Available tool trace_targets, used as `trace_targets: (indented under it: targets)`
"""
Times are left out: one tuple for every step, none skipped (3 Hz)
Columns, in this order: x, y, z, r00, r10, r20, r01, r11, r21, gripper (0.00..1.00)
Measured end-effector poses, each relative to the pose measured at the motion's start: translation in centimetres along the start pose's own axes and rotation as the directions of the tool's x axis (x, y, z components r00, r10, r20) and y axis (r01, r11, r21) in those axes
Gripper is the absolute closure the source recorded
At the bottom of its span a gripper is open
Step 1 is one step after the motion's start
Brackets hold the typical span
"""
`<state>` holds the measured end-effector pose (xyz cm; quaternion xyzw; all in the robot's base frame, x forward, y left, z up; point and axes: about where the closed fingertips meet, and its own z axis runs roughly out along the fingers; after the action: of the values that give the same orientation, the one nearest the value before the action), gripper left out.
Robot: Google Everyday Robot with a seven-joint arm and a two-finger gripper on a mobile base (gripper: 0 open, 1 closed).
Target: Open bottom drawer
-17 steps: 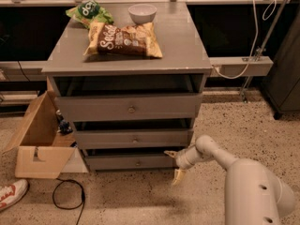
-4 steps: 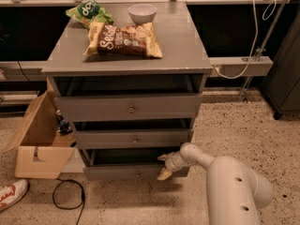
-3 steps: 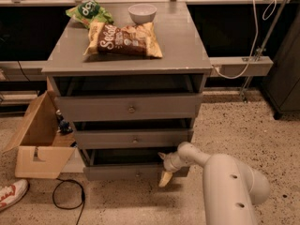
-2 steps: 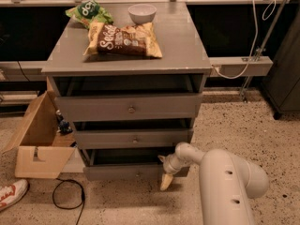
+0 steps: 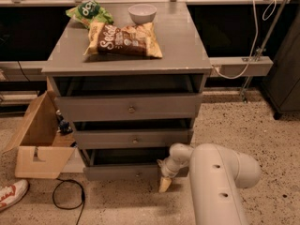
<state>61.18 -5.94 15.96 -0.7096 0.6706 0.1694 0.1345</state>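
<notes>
Since the earlier views the bulky off-white robot arm (image 5: 220,182) has been swinging in from the right. Its tan-tipped two-finger gripper (image 5: 164,183) is still hanging at the right end of the lowest front.

Reading from the left, the open brown cardboard box (image 5: 35,146) is sitting just beside the grey wooden chest (image 5: 187,46), out of your way. Next comes the bottom drawer (image 5: 122,172) — the wide, slim grey wooden front lowest in the chest. It is lying near the floor with its long axis running left to right across the view and a dark gap showing above it.

From the gripper the drawer is stretching away to the left, so the centre of the panel, where you are needing to pull, is lying left of the tip — and the tip is pointing downward, not at the panel.

You are not getting a clear look at the small round metal knob; it is too faint to place. The gripper is mostly open and closing, and it is not holding anything yet. The arm is covering the drawer's right end.
</notes>
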Motion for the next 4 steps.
trace_targets:
  targets:
    - [0.2, 1.7, 0.1, 1.0, 0.011, -0.015, -0.012, 0.9986, -0.052, 0.42]
    - [-0.1, 1.7, -0.7, 1.0, 0.011, -0.015, -0.012, 0.9986, -0.051, 0.65]
    - [-0.1, 1.8, -0.9, 1.0, 0.014, -0.011, -0.014, 0.9986, -0.051, 0.95]
    - [1.5, 5.9, -1.0, 0.994, 0.074, 0.086, -0.07, 0.9965, -0.046, 0.85]
